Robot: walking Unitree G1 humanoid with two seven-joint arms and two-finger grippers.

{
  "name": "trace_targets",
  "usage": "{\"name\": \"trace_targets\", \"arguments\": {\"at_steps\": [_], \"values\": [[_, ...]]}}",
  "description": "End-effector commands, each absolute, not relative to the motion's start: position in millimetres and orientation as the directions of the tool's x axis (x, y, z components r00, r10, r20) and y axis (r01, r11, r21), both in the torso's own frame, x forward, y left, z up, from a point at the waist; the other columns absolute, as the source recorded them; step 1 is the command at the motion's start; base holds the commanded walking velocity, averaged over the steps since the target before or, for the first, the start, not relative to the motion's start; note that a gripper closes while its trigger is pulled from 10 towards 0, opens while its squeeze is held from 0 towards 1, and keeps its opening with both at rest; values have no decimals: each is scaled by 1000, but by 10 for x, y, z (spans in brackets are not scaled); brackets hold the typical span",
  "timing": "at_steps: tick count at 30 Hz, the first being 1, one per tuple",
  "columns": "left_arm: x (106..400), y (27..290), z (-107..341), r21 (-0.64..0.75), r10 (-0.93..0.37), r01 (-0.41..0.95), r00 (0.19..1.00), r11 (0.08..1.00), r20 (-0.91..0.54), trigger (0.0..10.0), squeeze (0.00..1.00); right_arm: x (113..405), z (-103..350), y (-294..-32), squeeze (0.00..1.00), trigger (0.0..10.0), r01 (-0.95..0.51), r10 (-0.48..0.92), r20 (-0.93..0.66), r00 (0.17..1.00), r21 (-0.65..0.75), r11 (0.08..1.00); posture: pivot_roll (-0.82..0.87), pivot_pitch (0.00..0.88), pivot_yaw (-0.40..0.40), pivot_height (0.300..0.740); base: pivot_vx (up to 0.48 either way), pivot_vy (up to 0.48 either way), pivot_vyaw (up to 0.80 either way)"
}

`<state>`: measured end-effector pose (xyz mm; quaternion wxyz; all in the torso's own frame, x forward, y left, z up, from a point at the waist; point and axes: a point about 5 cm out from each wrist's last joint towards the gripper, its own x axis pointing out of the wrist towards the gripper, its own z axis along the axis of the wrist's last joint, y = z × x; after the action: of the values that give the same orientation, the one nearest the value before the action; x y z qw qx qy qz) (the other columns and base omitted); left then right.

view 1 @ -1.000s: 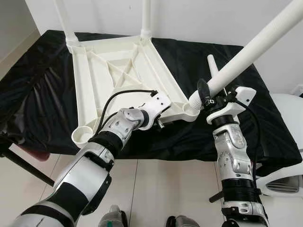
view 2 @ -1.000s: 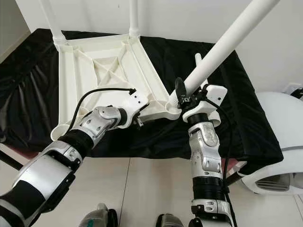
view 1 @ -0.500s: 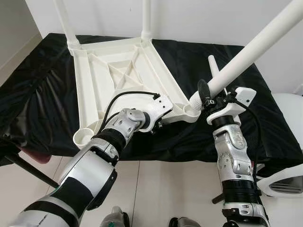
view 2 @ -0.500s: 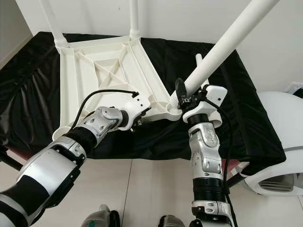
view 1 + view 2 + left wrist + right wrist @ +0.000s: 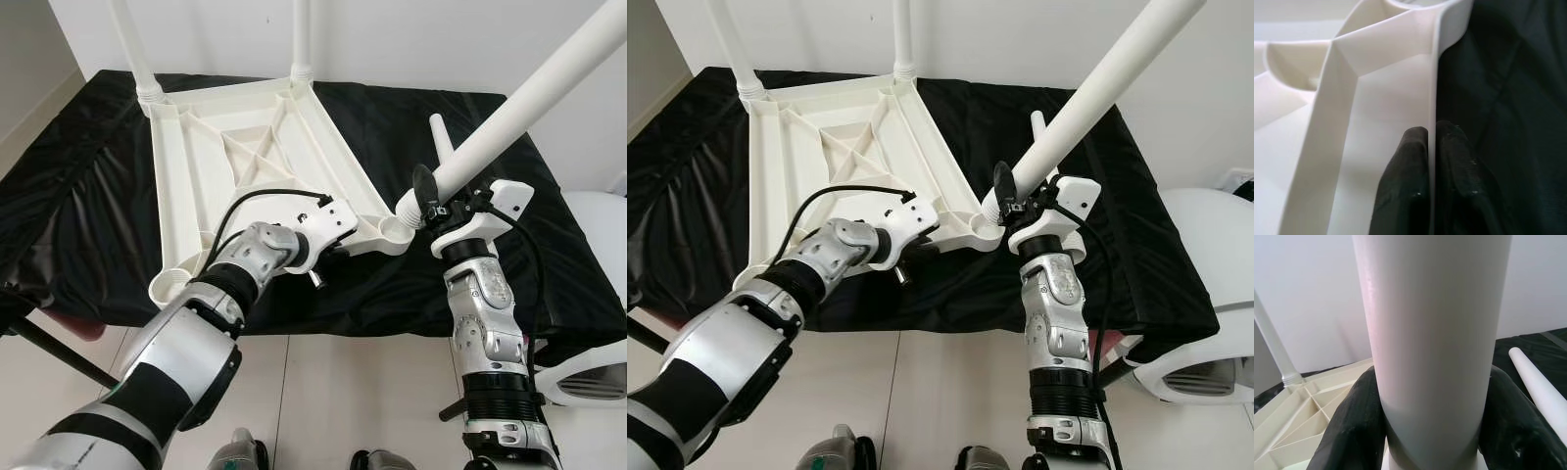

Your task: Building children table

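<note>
The white tabletop [image 5: 250, 166] lies upside down on a table covered by a black cloth [image 5: 88, 206]. Two legs [image 5: 132, 49] stand in its far corners, and their tops are cut off by the picture edge. A third leg [image 5: 519, 103] leans beside the near right corner socket [image 5: 397, 230]; its top is cut off too. A fourth leg [image 5: 443, 142] lies on the cloth, mostly hidden behind the leaning one. The near left socket [image 5: 171, 286] is open.

The right end effector [image 5: 431, 201] is clenched around the leaning leg, low down near the socket. The left end effector [image 5: 1432, 161] pinches the tabletop's thin near rim, one finger on each side. A white device [image 5: 598, 294] is partly cut off at the right.
</note>
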<state>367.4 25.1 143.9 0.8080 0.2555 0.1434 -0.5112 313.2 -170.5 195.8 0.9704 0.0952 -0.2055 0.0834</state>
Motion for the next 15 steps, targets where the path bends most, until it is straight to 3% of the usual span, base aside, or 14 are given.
{"name": "trace_targets", "arguments": {"at_steps": [1,9,14,15], "values": [[3666,372,1344,252,-733,903,430,348,-528,0,0,3109,1966,-1696,0,10000,-218,143,415,899,139,966,-43,44,41,740,0,0,0],[3677,688,1286,262,-708,902,431,343,-559,0,0,3109,1954,-1698,0,10000,-268,207,396,895,106,958,-28,41,26,740,0,0,0],[3680,754,1278,266,-702,901,434,343,-564,0,0,3117,1953,-1695,0,10000,-278,221,391,893,96,956,-25,41,21,740,0,0,0],[3664,803,1263,276,-704,906,424,322,-570,471,0,3126,1962,-1685,0,10000,-294,239,390,889,87,952,-22,40,18,740,0,0,0]]}}
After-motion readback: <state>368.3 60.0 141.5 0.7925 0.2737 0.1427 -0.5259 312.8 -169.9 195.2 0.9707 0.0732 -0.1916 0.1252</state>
